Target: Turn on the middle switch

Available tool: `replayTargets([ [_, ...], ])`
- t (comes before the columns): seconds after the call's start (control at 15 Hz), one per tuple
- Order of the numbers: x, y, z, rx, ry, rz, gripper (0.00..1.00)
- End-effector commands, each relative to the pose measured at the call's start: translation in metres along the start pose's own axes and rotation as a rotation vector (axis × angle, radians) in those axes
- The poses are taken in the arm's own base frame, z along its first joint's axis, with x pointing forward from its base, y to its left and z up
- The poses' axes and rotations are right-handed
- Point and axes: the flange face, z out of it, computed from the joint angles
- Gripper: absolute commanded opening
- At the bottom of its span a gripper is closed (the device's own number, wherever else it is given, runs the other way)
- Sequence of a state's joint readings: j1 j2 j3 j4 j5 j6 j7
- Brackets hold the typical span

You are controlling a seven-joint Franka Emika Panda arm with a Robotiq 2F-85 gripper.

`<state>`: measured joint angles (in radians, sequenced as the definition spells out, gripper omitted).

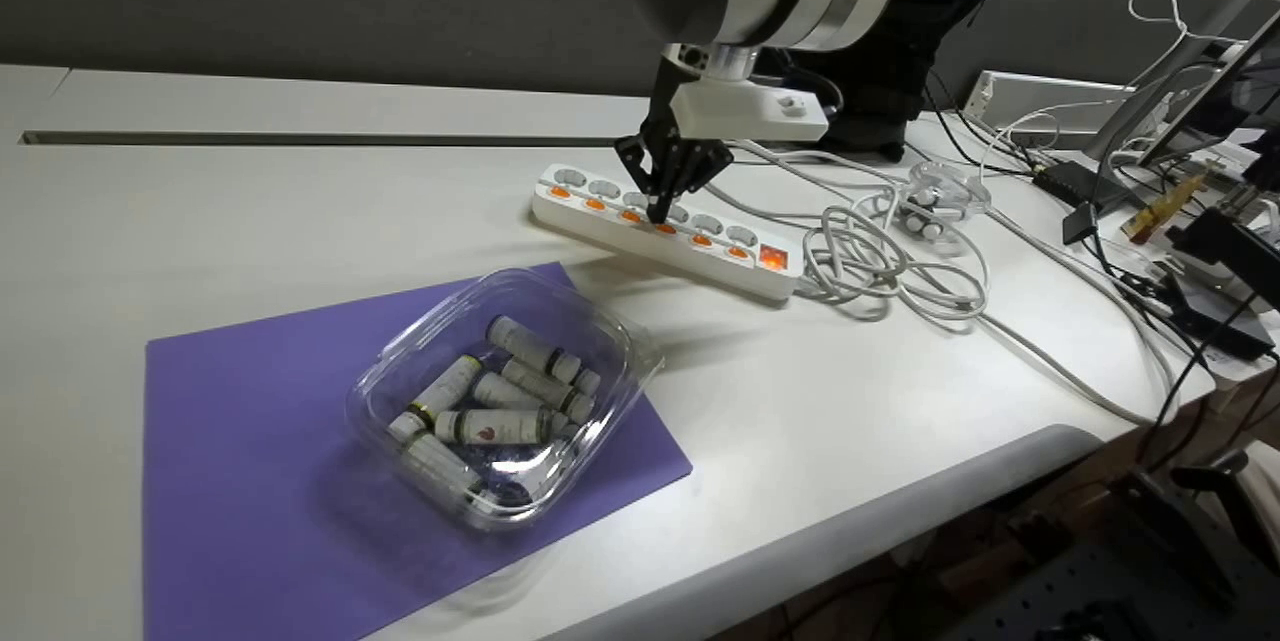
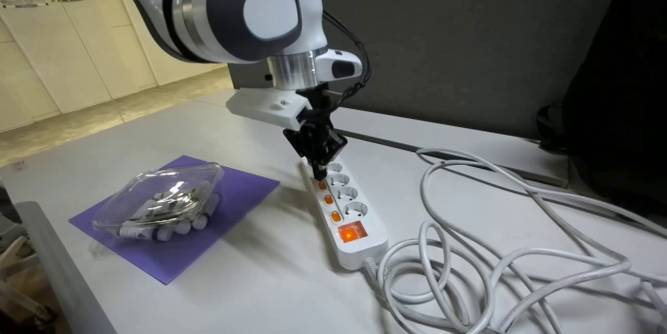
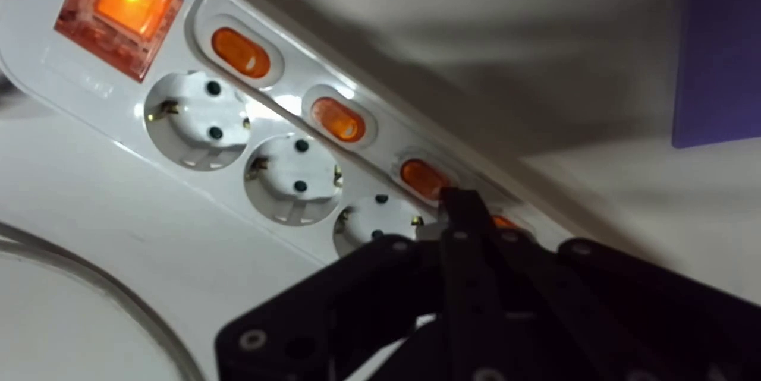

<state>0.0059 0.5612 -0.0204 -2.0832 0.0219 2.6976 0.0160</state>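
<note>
A white power strip [image 1: 690, 259] [image 2: 359, 251] [image 3: 119, 97] lies on the table, with a row of small orange switches beside its sockets. A large square switch [image 1: 773, 258] [image 2: 352, 231] [image 3: 132, 0] at its cable end glows orange. My gripper [image 1: 657, 213] [image 2: 319, 173] [image 3: 461, 194] is shut and empty, pointing down at the strip's middle. In the wrist view its tips overlap the edge of the third small switch [image 3: 421, 178] from the lit end. Another orange switch [image 3: 504, 222] is mostly hidden behind the fingers. I cannot tell whether the tips touch the strip.
A clear plastic tub [image 1: 505, 511] of small vials sits on a purple sheet [image 1: 230, 481] [image 2: 169, 269] near the strip. Coiled white cable [image 1: 870, 251] [image 2: 443, 292] lies at the strip's lit end. A black bag [image 1: 860, 101] and a grey partition [image 1: 300, 1] stand behind.
</note>
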Motion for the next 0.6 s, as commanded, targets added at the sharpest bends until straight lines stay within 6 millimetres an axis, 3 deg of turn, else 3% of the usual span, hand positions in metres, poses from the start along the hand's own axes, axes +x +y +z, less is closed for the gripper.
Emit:
replayTargets([
  [0.0,0.0019,0.0076,-0.0005,0.023,0.003,0.032,0.0],
  [0.53,0.0014,0.0125,0.0011,0.039,-0.004,0.061,0.0],
])
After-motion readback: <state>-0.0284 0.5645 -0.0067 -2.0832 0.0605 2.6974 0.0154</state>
